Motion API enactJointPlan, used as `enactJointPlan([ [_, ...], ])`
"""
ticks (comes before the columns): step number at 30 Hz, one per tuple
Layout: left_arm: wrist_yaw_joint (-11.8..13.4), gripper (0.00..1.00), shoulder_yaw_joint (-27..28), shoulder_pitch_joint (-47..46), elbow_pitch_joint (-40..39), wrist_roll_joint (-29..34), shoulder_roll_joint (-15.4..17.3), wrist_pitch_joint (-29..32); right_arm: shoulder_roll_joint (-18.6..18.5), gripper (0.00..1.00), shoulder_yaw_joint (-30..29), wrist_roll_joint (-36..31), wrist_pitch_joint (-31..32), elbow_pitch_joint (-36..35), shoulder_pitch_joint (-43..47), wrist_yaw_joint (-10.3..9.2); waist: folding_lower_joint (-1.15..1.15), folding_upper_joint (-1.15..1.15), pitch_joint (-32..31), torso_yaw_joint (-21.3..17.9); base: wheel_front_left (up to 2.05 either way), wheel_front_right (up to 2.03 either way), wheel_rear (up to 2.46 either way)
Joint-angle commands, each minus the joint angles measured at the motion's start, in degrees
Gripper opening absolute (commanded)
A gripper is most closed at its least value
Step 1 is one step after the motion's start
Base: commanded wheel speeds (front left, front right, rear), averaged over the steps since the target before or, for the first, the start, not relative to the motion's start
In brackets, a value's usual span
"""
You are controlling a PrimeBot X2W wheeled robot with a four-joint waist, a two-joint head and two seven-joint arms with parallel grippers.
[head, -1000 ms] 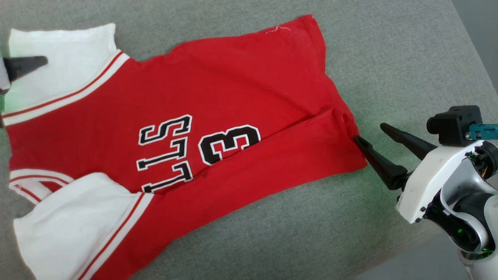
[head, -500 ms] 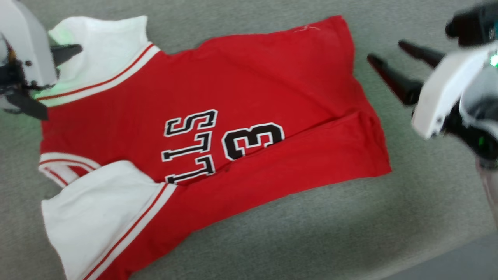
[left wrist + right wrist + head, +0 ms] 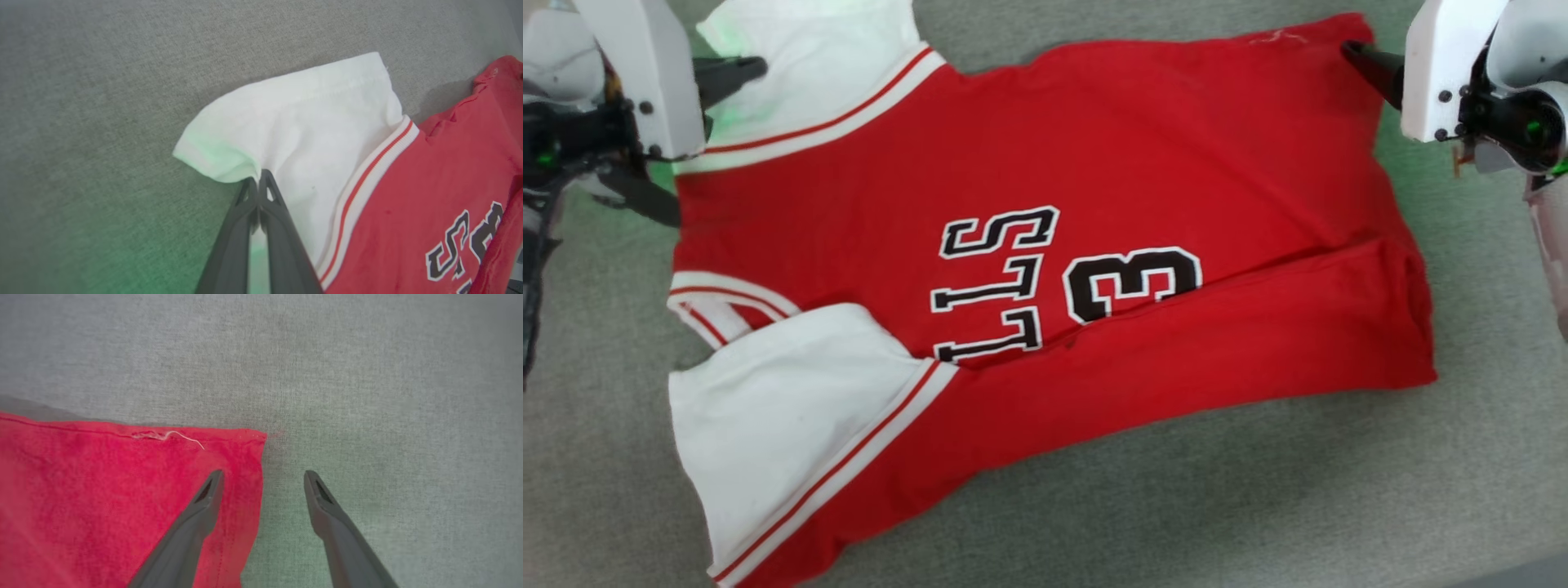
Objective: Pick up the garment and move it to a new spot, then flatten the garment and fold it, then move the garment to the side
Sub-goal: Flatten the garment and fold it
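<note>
— While the shirt (image 3: 1045, 245) lies flat on the grey surface (image 3: 1176, 506), where's the left gripper (image 3: 258, 179)?
— Pinching its white sleeve (image 3: 306, 122) edge, seemingly. Meanwhile the right gripper (image 3: 263, 473) stands spread astride the red hem corner (image 3: 245, 449).

We are seeing white housings (image 3: 1441, 73) dotted with dark screws (image 3: 1444, 96), black joints glowing with small green lights (image 3: 1535, 126), thin black cables (image 3: 533, 245) on the left arm, and long dark tapering fingers (image 3: 327, 526) with hollowed tips.
</note>
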Motion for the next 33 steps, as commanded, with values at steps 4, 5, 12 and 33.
enactJointPlan([
  [4, -0.2, 0.00, -1.3, -1.7, -0.9, -1.1, -0.1, -0.8, 1.4, 1.00, 0.2, 0.2, -1.4, 5.2, -2.6, -0.11, 0.00, 0.00, 2.0, 1.7, 0.00, 0.00, 0.00],
  [5, -0.2, 0.00, -1.5, -1.9, -1.0, -1.3, -0.1, -1.0, 1.6, 1.00, 0.5, 0.0, -1.7, 6.1, -2.9, -0.11, 0.00, 0.00, 2.2, 1.8, 0.00, 0.00, 0.00],
  [12, -0.2, 0.00, -3.5, -3.0, -1.7, -2.8, 0.3, -2.4, 2.6, 0.02, 3.1, 1.3, -4.3, 10.5, -4.4, -0.11, 0.00, 0.00, 2.8, 2.3, 0.00, 0.00, 0.00],
  [33, -0.2, 0.00, -8.9, 1.3, -16.6, -10.1, 4.2, -13.3, -6.5, 0.00, 12.6, 13.1, -12.8, 1.9, 2.6, -0.11, 0.00, 0.00, -5.2, 5.4, 0.00, 0.00, 0.00],
])
